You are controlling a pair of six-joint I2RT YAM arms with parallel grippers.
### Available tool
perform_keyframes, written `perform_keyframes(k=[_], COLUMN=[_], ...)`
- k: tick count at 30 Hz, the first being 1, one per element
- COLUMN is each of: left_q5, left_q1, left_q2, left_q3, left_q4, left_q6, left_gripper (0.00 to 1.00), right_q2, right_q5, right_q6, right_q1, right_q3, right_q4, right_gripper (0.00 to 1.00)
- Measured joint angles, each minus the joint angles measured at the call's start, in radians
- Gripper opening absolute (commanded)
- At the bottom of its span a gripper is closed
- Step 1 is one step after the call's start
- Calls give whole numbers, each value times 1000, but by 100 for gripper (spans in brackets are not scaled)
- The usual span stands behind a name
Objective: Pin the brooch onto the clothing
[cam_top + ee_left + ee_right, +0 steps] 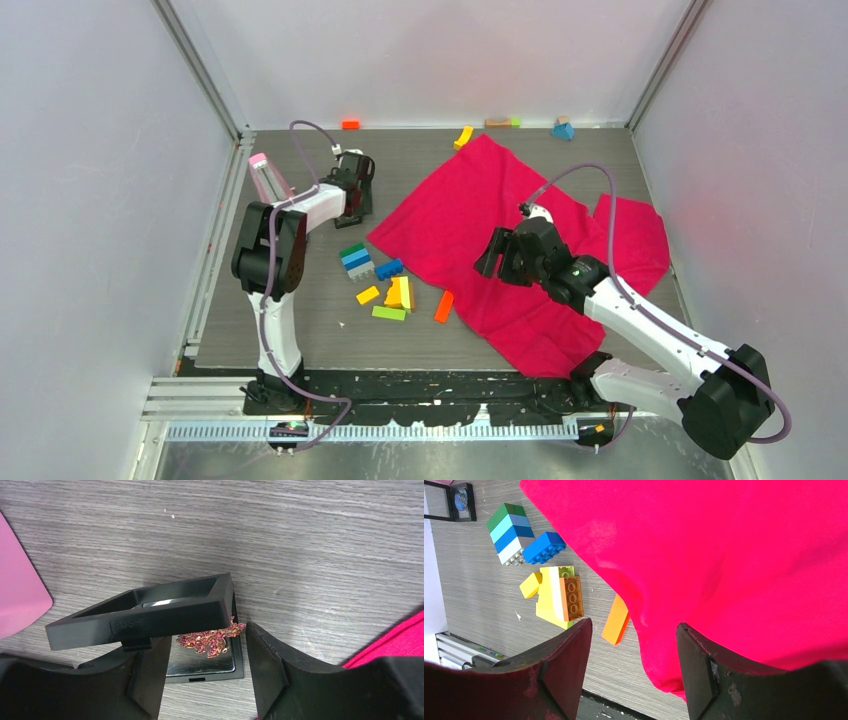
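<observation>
Lying in a little black box [205,675], the brooch [210,641] is sparkly pink and gold. The lid [150,612] of the box is tipped up over it. The left gripper [207,635] is right at the box with its jaws open, one finger [150,675] on each side of the brooch. The brooch's tip almost touches one finger, but nothing is pinched. The red shirt [470,215] lies spread out and wrinkly on the gray table [300,330], near the box. The right gripper [497,255] hangs over the shirt with its jaws open too, holding nothing. A bunch of toy blocks [385,285] sits between the two arms, just beside the shirt's edge. A pink thing [20,580] lies near the box.
</observation>
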Motion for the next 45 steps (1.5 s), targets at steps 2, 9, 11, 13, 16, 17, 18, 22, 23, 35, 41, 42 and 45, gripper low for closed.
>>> perform_keyframes(k=[2, 9, 11, 13, 16, 17, 18, 22, 23, 35, 41, 42, 45], left_q5=[-1, 0, 0, 0, 0, 0, 0, -1, -1, 78, 317, 369, 536], left_q1=[-1, -2, -2, -2, -5, -7, -11, -34, -41, -104, -117, -117, -120], left_q2=[0, 1, 1, 1, -3, -7, -16, -69, -88, -415, -649, -685, -799], left_q3=[0, 0, 0, 0, 0, -2, -6, -30, -41, -245, -319, -330, -385], left_q4=[0, -1, -1, -1, -1, -1, 0, 3, 7, 7, -61, -72, -87], left_q6=[-1, 2, 3, 2, 6, 8, 11, 32, 38, 59, 47, 43, 38], left_gripper=[53, 41, 39, 39, 38, 37, 37, 35, 33, 27, 27, 27, 27], right_q2=[0, -1, -4, -6, -13, -18, -22, -42, -46, -143, -279, -300, -355], right_q5=[-2, -2, -2, -2, 0, 3, 4, 6, 6, -40, -127, -145, -189], right_q6=[1, 1, 1, 1, 1, 1, 1, 1, 1, 1, -20, -27, -45], right_q1=[0, 0, 0, 0, 0, 0, 0, 0, 0, -1, -5, -5, -5], right_q3=[-1, -5, -5, -5, -5, -5, -5, -5, -5, -7, -16, -23, -45], right_q4=[0, 2, 2, 0, -9, -13, -16, -19, -21, -53, -32, -23, -5], right_gripper=[68, 67, 67, 67, 67, 67, 67, 67, 67, 67, 71, 72, 73])
